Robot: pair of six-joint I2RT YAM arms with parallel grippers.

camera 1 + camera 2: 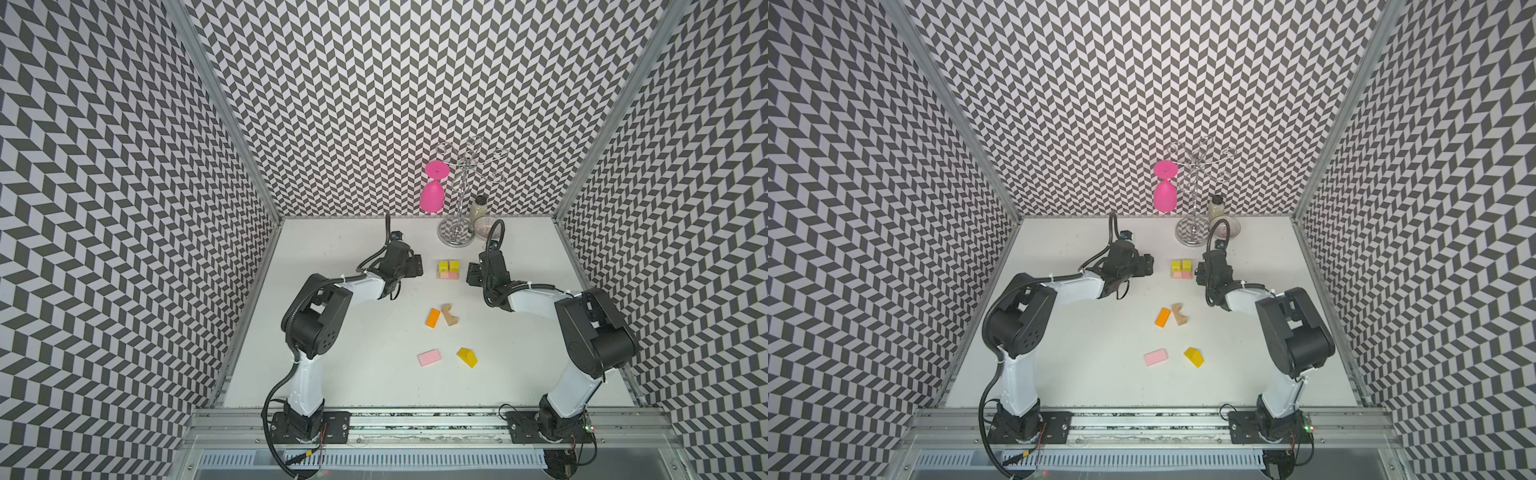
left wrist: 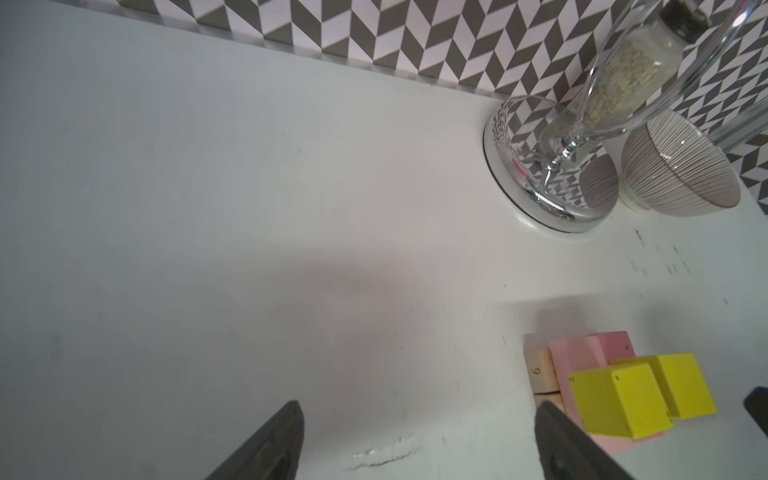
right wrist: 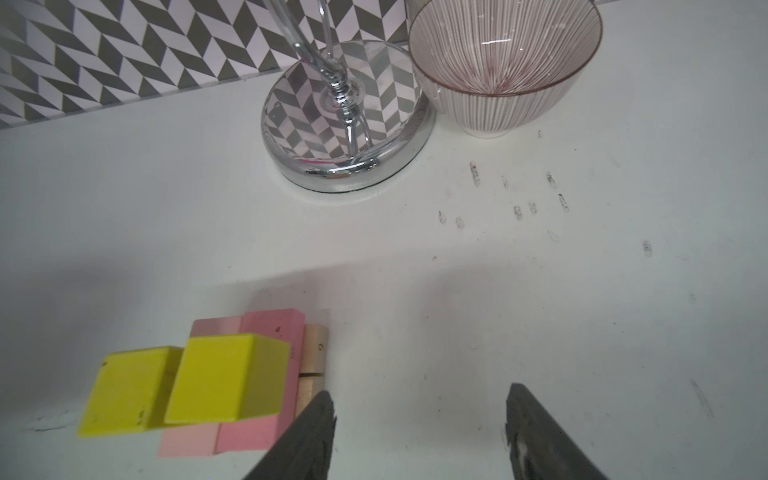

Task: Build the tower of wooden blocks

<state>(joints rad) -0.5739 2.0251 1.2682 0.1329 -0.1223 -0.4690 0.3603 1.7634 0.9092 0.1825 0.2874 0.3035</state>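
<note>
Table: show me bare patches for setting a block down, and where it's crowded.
Bare: far left, behind the left arm; the front strip between pink bar, yellow roof piece and rail. Crowded: the tower, flanked by left pincer and right pincer; the chrome stand beside the bowl.

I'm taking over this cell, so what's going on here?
Two robot arms are building the tower: tan bars, then pink bars, two yellow cubes on top. The left gripper and right gripper flank it, both open and empty. An orange bar, tan arch, pink bar and yellow roof piece lie loose nearer the arms' bases.
</note>
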